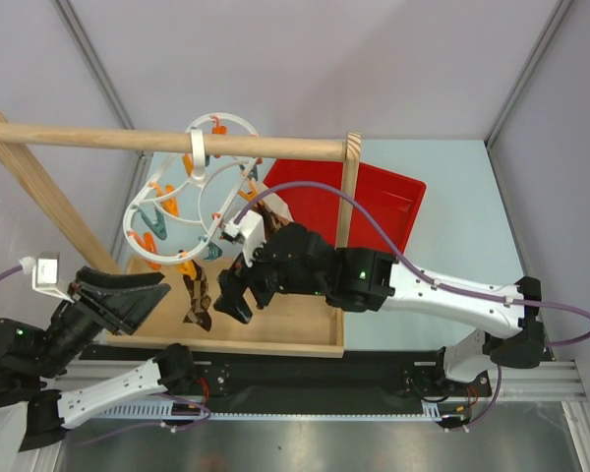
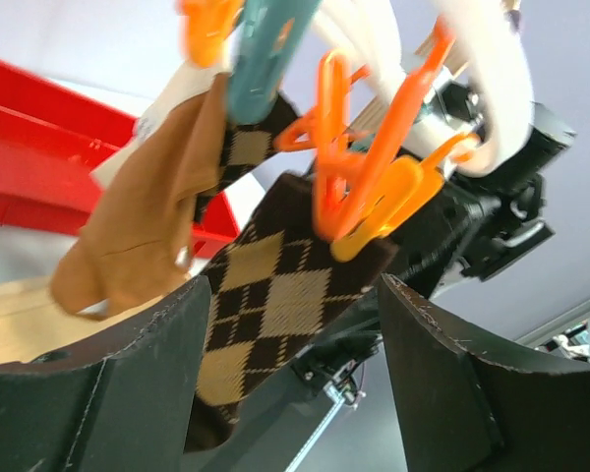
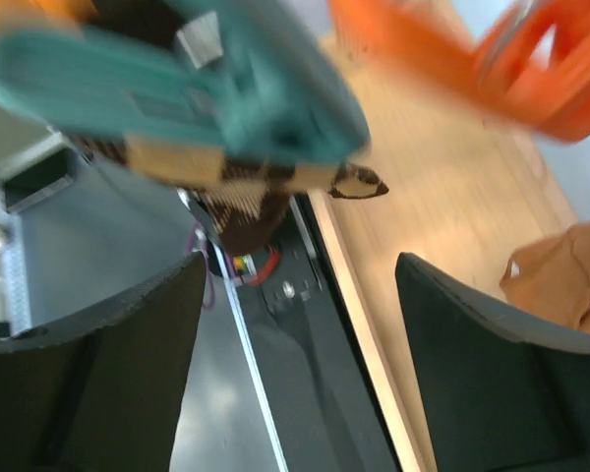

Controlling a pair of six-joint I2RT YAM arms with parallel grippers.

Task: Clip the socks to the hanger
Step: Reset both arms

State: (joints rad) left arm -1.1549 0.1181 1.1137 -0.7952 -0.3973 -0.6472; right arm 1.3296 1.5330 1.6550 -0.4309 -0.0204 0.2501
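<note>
The white wavy hanger (image 1: 199, 182) hangs from the wooden rod with orange and teal pegs. One argyle sock (image 1: 198, 296) hangs from an orange peg (image 2: 366, 187); in the left wrist view it (image 2: 275, 305) dangles just beyond my open left gripper (image 2: 293, 285). A second sock (image 2: 143, 221), its tan inside showing, hangs from an orange peg (image 2: 265, 59). My left gripper (image 1: 128, 295) is open and empty, left of the hanging sock. My right gripper (image 1: 236, 287) is open and empty, just right of that sock. In the right wrist view, a teal peg (image 3: 177, 88) and a sock (image 3: 251, 202) are blurred above the right gripper (image 3: 303, 264).
The wooden rod frame (image 1: 167, 140) stands on a wooden base board (image 1: 285, 324). A red tray (image 1: 379, 197) lies behind the frame's right post. The arms' black base rail (image 1: 324, 374) runs along the near edge.
</note>
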